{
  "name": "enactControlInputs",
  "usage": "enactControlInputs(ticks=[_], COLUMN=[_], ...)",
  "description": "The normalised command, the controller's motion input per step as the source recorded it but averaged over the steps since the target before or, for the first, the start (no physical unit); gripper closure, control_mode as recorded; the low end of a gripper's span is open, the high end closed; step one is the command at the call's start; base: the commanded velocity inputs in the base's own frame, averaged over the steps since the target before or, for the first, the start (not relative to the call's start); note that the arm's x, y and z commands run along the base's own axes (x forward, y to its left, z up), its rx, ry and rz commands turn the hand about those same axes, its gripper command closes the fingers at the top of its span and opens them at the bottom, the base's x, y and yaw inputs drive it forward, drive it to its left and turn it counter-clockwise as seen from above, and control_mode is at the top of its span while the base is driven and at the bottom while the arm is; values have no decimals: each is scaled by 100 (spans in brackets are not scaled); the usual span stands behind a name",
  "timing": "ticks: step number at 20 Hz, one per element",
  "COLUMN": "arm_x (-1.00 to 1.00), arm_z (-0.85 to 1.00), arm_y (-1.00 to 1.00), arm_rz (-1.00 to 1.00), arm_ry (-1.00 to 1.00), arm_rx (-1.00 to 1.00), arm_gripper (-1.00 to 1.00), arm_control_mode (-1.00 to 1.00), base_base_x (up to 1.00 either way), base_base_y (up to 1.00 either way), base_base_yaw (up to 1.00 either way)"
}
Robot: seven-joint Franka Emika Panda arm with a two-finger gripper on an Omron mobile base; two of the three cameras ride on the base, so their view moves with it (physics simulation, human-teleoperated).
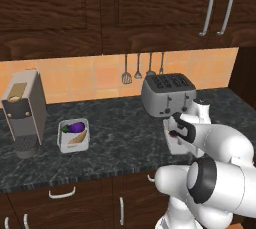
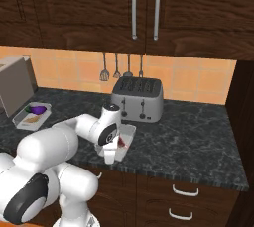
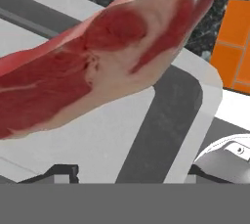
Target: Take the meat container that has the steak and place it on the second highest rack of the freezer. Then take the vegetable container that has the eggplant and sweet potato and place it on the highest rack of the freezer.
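The meat container [image 2: 130, 133] is a white tray near the counter's front edge, with the red-pink steak [image 3: 93, 66] lying in it. My gripper [image 3: 136, 169] reaches down over its near end, the jaws standing apart on either side of the tray's wall [image 3: 161, 125]. In the right base view the gripper [image 2: 110, 152] hangs at the tray's front rim. The arm covers much of the meat container [image 1: 170, 147] in the left base view. The vegetable container [image 1: 74, 135] sits far left and holds the eggplant [image 1: 75, 126] and sweet potato [image 1: 78, 138]. The freezer and its racks are out of view.
A silver toaster [image 1: 167, 94] stands right behind the meat tray. A coffee machine [image 1: 24, 110] sits at the far left beside the vegetable tray. Utensils [image 1: 142, 68] hang on the tiled wall, under dark upper cabinets [image 2: 144, 8]. The counter edge [image 1: 75, 180] runs close by.
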Motion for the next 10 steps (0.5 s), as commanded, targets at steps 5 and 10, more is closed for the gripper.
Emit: enactControlInputs(ticks=[5, 10], arm_x=[0, 0], arm_z=[0, 5], arm_y=[0, 1], arm_rz=[0, 4], arm_ry=[0, 0], arm_rx=[0, 0], arm_gripper=[100, 100], arm_control_mode=[-100, -100], base_base_x=[0, 0], base_base_y=[0, 0], base_base_yaw=[0, 0])
